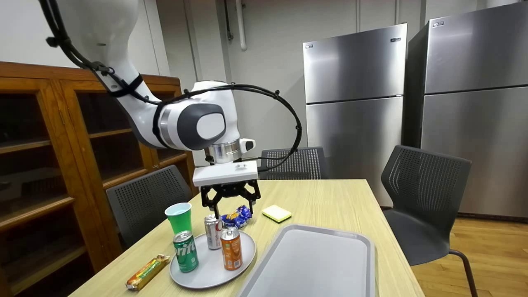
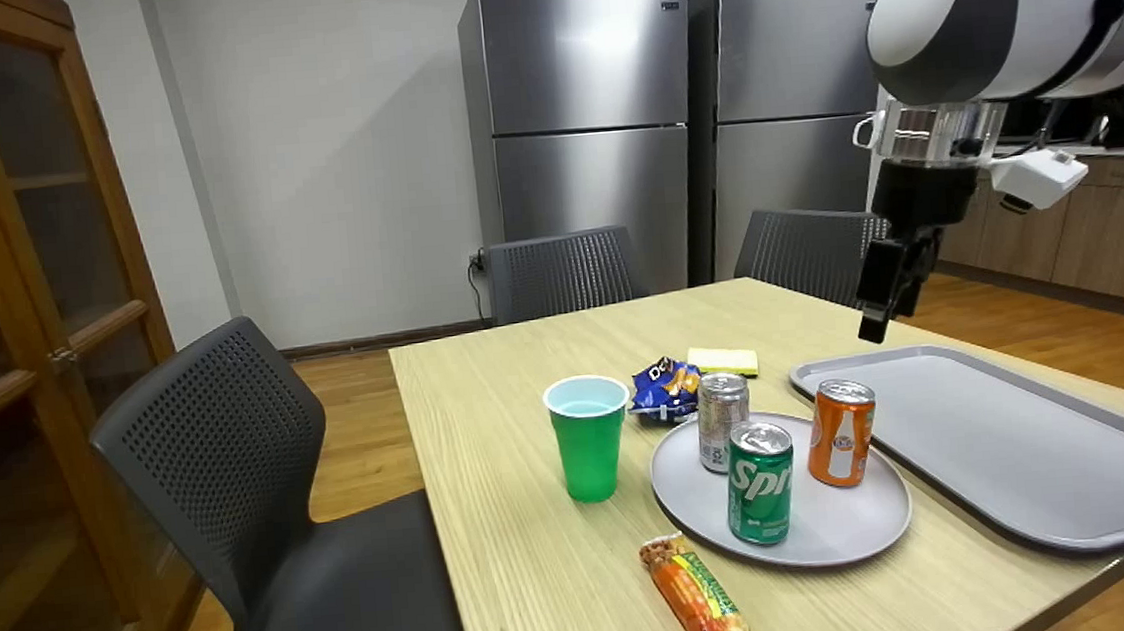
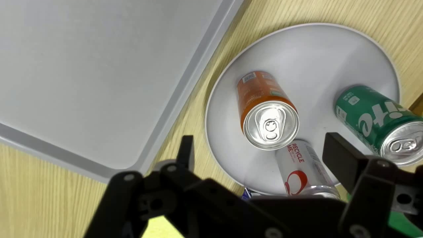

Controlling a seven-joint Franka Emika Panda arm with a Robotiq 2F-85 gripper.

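While two stainless-steel refrigerators (image 1: pixel 354 132) stand at one and two o'clock in an exterior view, a glass-doored wooden cabinet (image 1: pixel 66 136) rises at ten, counted from the middle of the pale wood-grain table (image 1: pixel 330 202). From eleven the white Franka Panda arm (image 1: pixel 208 126) reaches in over it. Dark grey chairs (image 1: pixel 427 198) are drawn round at ten, just past twelve and toward three.

With the round grey plate (image 1: pixel 210 273) as the dial's centre, a grey rectangular tray (image 1: pixel 317 264) lies just beside it at three o'clock. Over the table near the plate hangs the black Robotiq gripper (image 1: pixel 234 214), its two fingers spread wide and apart from what stands on the plate. A green plastic cup (image 1: pixel 180 220) stands upright between ten and eleven, off the plate.

Three cans stand upright on the plate itself: a green Sprite can (image 1: pixel 186 252) at nine, an orange soda can (image 1: pixel 231 249) at three and a silver soda can (image 1: pixel 213 234) at twelve. In the wrist view the orange and silver ones show between the fingers. A crumpled blue snack bag (image 1: pixel 236 218) lies off the plate at one, an orange snack packet (image 1: pixel 147 272) between eight and nine, a yellow sponge (image 1: pixel 276 213) between one and two.
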